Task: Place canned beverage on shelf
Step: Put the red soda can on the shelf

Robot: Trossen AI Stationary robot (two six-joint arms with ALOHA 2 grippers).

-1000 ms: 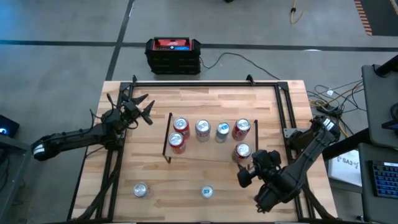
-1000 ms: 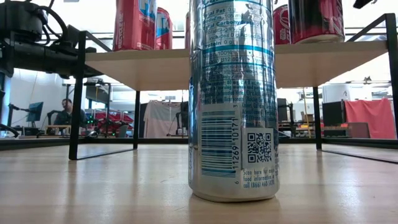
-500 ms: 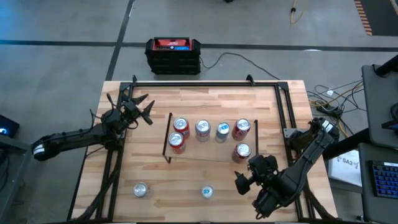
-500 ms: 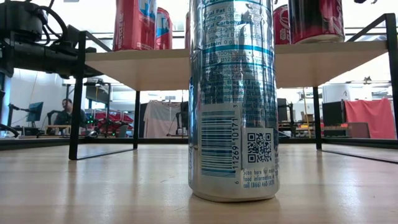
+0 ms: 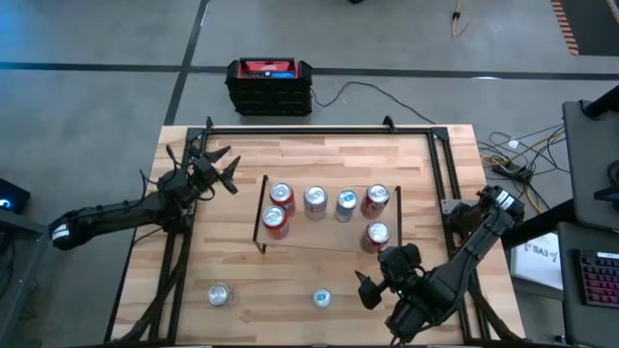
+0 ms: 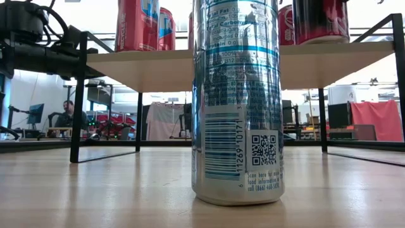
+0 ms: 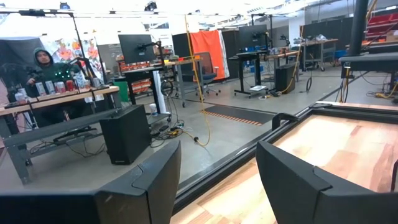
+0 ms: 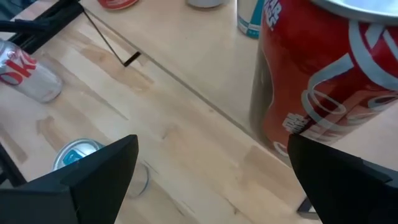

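Six round, shiny metal cans (image 5: 315,200) are stood on the small flat wooden shelf (image 5: 324,235) with thin black legs. Near the shelf, two silver cans (image 5: 322,298) are left on the striped wooden table (image 5: 242,266). The right claw (image 5: 372,287) is held wide open, empty, beside the shelf. The left claw (image 5: 221,164) is half open, empty, a short way from it.

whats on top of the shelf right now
Six cans stand upright on the shelf: red ones and silver ones. In the low view, the blue-and-silver can on the table covers the shelf's middle.
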